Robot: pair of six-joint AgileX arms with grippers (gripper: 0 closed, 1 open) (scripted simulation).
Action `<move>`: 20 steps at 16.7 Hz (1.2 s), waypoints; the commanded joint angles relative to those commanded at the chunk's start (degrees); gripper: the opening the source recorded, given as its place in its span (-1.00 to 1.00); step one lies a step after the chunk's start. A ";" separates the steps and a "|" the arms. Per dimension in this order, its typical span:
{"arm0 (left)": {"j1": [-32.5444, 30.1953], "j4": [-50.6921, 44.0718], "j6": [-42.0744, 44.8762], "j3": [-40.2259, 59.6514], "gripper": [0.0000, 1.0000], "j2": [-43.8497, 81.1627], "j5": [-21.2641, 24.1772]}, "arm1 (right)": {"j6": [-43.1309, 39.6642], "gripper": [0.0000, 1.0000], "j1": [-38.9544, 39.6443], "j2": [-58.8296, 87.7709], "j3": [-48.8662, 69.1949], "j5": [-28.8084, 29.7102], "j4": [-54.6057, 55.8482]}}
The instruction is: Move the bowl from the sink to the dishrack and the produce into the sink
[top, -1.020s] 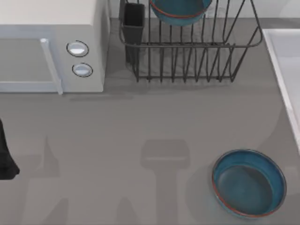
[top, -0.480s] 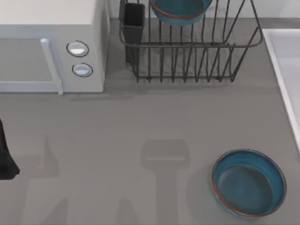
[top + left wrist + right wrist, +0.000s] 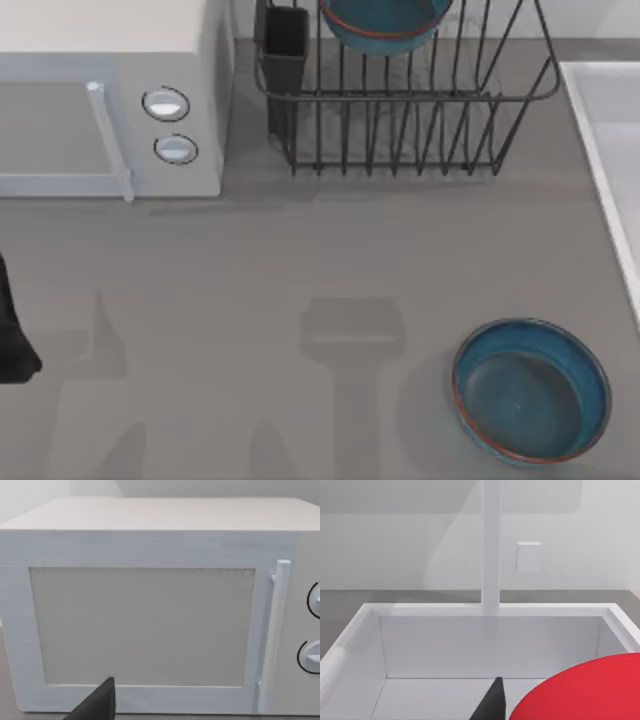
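Bowl (image 3: 385, 22) sits in the dishrack (image 3: 410, 110) at the top edge of the top view, black utensil cup (image 3: 286, 45) at the rack's left corner. Produce (image 3: 580, 690): red, close up in the right wrist view, over the sink (image 3: 490, 645) basin; can't tell if the right gripper's fingers are clamped on it, one dark fingertip visible beside it. Sink rim (image 3: 600, 130) runs along the right side of the grey counter (image 3: 300, 260). Shallow blue dish (image 3: 530, 390) lower right, empty. White microwave (image 3: 110, 100) top left. Left arm (image 3: 12, 330) parked at the left edge, facing the microwave door (image 3: 142, 627); its finger spread can't be told. Pale wall and a white faucet post (image 3: 491, 545) behind the sink.
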 joint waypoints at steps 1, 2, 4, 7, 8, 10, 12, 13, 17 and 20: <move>0.00 0.00 0.00 0.00 1.00 0.00 0.00 | 0.00 -0.70 0.00 0.00 0.00 0.00 0.00; 0.00 0.00 0.00 0.00 1.00 0.00 0.00 | 0.00 -0.55 0.00 0.00 0.00 0.00 0.00; 0.00 0.00 0.00 0.00 1.00 0.00 0.00 | 0.00 -0.25 0.00 0.00 0.00 0.00 0.00; 0.00 0.00 0.00 0.00 1.00 0.00 0.00 | 0.00 0.21 0.00 0.00 0.00 0.00 0.00; 0.00 0.00 0.00 0.00 1.00 0.00 0.00 | 0.00 0.36 0.00 0.00 0.00 0.00 0.00; 0.00 0.00 0.00 0.00 1.00 0.00 0.00 | 0.00 0.66 0.00 0.00 0.00 0.00 0.00; 0.00 0.00 0.00 0.00 1.00 0.00 0.00 | 0.00 0.96 0.00 0.00 0.00 0.00 0.00; 0.00 0.00 0.00 0.00 1.00 0.00 0.00 | 0.00 1.00 0.00 0.00 0.00 0.00 0.00; 0.00 0.00 0.00 0.00 1.00 0.00 0.00 | 0.00 1.00 0.00 0.00 0.00 0.00 0.00; 0.00 0.00 0.00 0.00 1.00 0.00 0.00 | 0.00 1.00 0.00 0.00 0.00 0.00 0.00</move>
